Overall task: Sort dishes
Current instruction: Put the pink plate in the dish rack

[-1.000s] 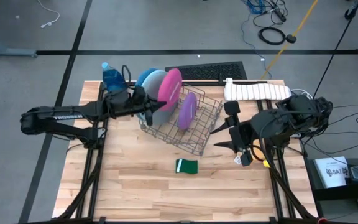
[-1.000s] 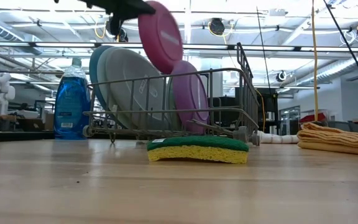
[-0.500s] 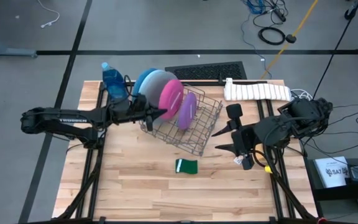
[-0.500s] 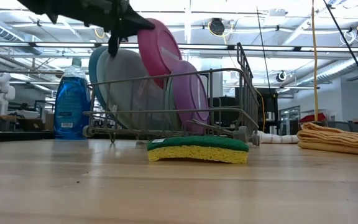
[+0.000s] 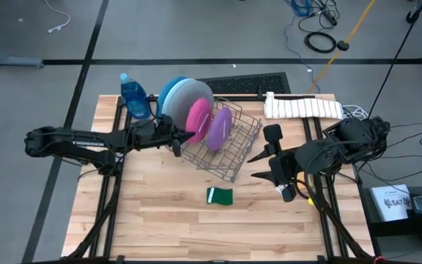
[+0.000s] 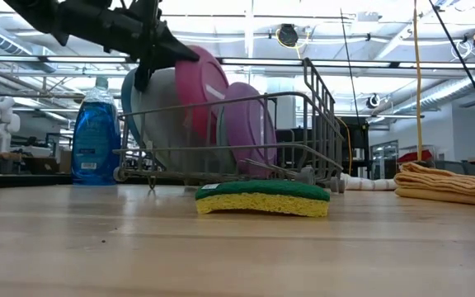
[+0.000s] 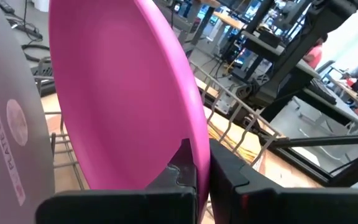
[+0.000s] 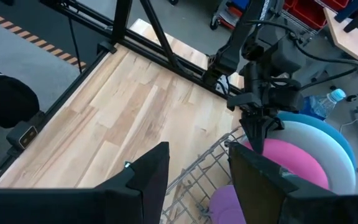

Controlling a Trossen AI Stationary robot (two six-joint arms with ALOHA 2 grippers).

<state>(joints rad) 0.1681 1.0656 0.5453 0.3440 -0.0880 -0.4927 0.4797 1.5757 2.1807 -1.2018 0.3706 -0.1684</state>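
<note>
The pink plate [image 5: 198, 119] stands on edge in the grey wire rack [image 5: 233, 154], between the pale-blue plate [image 5: 190, 95] and the purple plate [image 5: 220, 128]. A teal plate's rim [image 5: 167, 92] shows behind the pale-blue plate. My left gripper [image 5: 179, 139] is shut on the pink plate [image 6: 204, 91]. My right gripper [image 5: 269, 165] hovers open to the right of the rack, touching nothing. Its wrist view looks over the rack at the pink plate [image 8: 291, 165]. My left gripper pinches the pink plate's rim [image 7: 201, 155] between its two fingers [image 7: 182, 171], on the side of the plate that faces the table's left. The fingers come roughly level from the left. The plate stands upright, leaning a little, its lower part [image 6: 196, 140] down inside the rack.
A blue soap bottle [image 5: 132, 95] stands at the far left corner behind the rack. A green and yellow sponge [image 5: 220, 196] lies on the bare wood near the rack. A folded white towel [image 5: 302, 106] lies at the far right edge.
My left gripper has come down and a little toward the table's right, still shut on the pink plate. The plate, held clear above the rack a second ago, now stands lowered into it between the pale-blue and purple plates.
</note>
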